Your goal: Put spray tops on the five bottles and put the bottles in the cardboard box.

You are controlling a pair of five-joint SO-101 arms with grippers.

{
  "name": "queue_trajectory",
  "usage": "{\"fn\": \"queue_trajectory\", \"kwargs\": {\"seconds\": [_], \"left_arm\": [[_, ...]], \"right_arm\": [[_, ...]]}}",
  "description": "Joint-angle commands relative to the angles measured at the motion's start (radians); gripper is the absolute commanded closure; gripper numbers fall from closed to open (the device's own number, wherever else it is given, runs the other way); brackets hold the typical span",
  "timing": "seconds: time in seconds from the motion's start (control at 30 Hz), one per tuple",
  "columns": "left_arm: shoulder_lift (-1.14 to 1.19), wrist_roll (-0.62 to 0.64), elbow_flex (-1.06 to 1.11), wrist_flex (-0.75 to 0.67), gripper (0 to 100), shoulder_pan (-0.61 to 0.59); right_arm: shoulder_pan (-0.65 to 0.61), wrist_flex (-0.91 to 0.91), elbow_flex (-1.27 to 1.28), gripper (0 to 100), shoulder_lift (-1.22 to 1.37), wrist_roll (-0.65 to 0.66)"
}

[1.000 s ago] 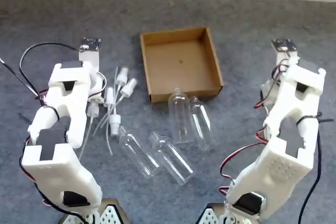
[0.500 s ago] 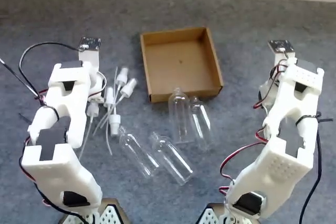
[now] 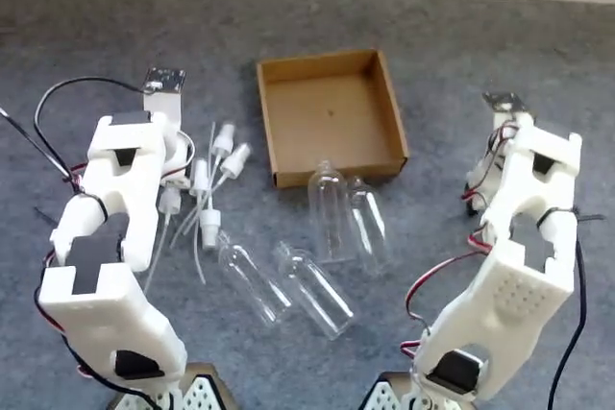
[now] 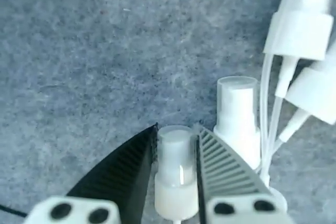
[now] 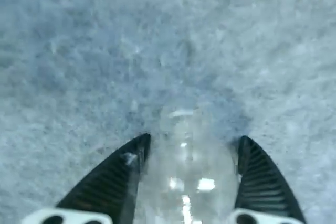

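By my reading the job is barely begun. The left claw (image 4: 178, 132) is clenched on one spray top (image 4: 176, 182), its jaws pressing the white collar from both sides, close to the grey table (image 4: 79, 51). The right claw (image 5: 193, 141) grips a clear bottle (image 5: 188, 182) across its body, with the neck pointing away from the wrist and no top on it. The other spray tops (image 3: 217, 172) lie loose in a heap just beside the left claw, on its side toward the right claw, their thin tubes tangled. Between the two claws lie four bottles (image 3: 330, 213) on their sides, all bare at the neck. Two are close to the near wall of the box (image 3: 332, 112) and two are nearer the arm bases. The box sits beyond them, also between the claws, and no bottle is in it. So none of the five is capped or packed. The top and bottle now in hand look set to be the first pair joined. After that come four more cappings, and all five bottles must go into the box.
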Motion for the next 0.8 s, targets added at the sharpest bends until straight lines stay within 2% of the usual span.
{"fn": "queue_trajectory", "kwargs": {"seconds": [0.0, 0.4, 0.53, 0.77], "left_arm": [[-0.044, -0.005, -0.004, -0.011, 96, 0.005], [-0.044, -0.005, -0.004, -0.012, 96, 0.008], [-0.044, -0.005, -0.004, -0.012, 96, 0.005], [-0.044, -0.005, -0.004, -0.011, 96, 0.005]], "right_arm": [[0.013, 0.008, -0.008, 78.9, 0.035, -0.003], [0.019, 0.058, -0.002, 78.1, -0.139, -0.002], [0.019, 0.058, -0.002, 72.7, -0.15, 0.0], [0.019, 0.058, 0.001, 72.8, -0.148, 0.048]]}}
